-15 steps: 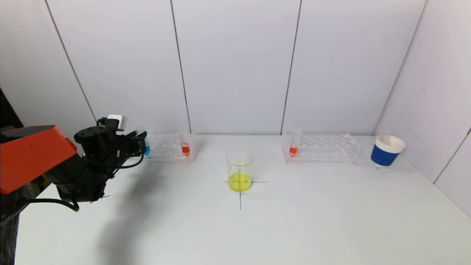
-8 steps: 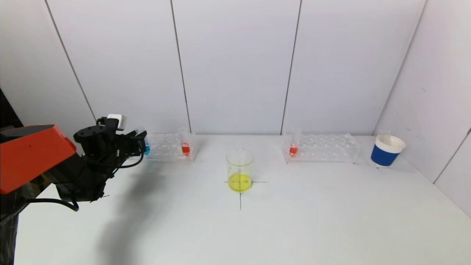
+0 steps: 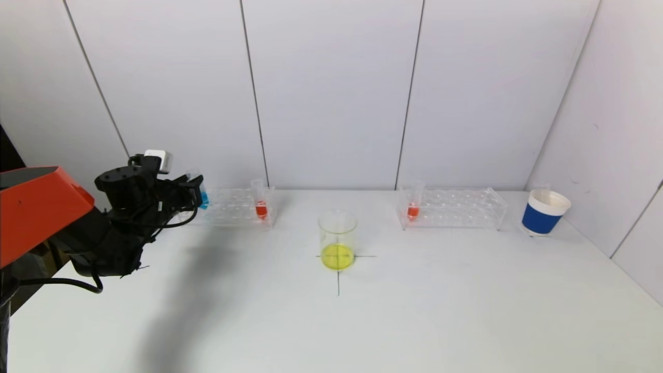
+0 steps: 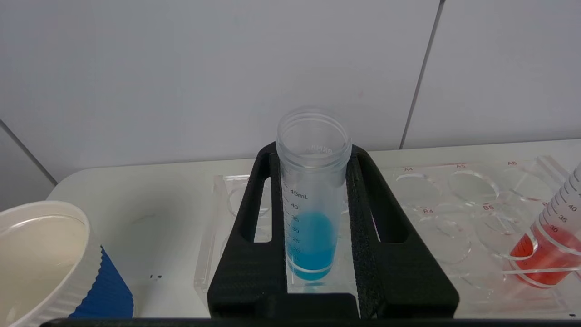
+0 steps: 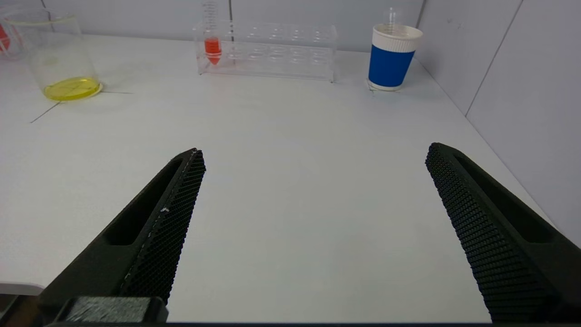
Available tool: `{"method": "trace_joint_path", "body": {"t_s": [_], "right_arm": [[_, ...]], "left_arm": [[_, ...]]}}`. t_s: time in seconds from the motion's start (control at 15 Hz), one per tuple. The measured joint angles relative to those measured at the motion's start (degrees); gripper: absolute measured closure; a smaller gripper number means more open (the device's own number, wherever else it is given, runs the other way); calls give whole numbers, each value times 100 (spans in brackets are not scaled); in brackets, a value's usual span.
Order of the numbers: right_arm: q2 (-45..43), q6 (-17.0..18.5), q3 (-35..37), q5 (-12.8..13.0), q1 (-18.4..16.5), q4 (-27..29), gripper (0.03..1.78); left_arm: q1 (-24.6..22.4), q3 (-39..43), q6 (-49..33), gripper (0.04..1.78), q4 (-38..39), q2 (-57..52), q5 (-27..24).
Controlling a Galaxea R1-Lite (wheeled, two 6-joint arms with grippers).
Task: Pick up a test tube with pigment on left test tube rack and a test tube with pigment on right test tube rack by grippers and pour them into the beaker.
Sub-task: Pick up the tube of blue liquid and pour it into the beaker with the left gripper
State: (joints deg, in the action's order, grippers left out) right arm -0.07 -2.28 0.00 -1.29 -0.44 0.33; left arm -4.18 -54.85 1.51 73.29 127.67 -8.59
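Observation:
My left gripper (image 3: 194, 192) is shut on a clear test tube of blue pigment (image 3: 202, 197) and holds it upright just above the left end of the left rack (image 3: 233, 210). In the left wrist view the tube (image 4: 311, 236) sits between the black fingers (image 4: 254, 236). A red tube (image 3: 261, 207) stands in the same rack. The right rack (image 3: 456, 208) holds a red tube (image 3: 413, 210) at its left end. The beaker (image 3: 337, 241) with yellow liquid stands on the cross mark between the racks. My right gripper (image 5: 315, 152) is open and empty, well above the table's near right part, out of the head view.
A blue and white paper cup (image 3: 544, 212) stands at the far right near the wall. Another such cup (image 4: 45, 263) sits left of the left rack. Wall panels close the table at the back and right.
My left gripper has risen with the blue tube in it. Nothing else on the table has moved.

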Motion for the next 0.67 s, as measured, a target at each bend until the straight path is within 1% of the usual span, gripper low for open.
{"method": "trace_joint_path", "body": {"t_s": [0.67], "right_arm": [[0,2,0,0,0,2,4]], "left_arm": [[7,-521,13,140,-920,-664,5]]}}
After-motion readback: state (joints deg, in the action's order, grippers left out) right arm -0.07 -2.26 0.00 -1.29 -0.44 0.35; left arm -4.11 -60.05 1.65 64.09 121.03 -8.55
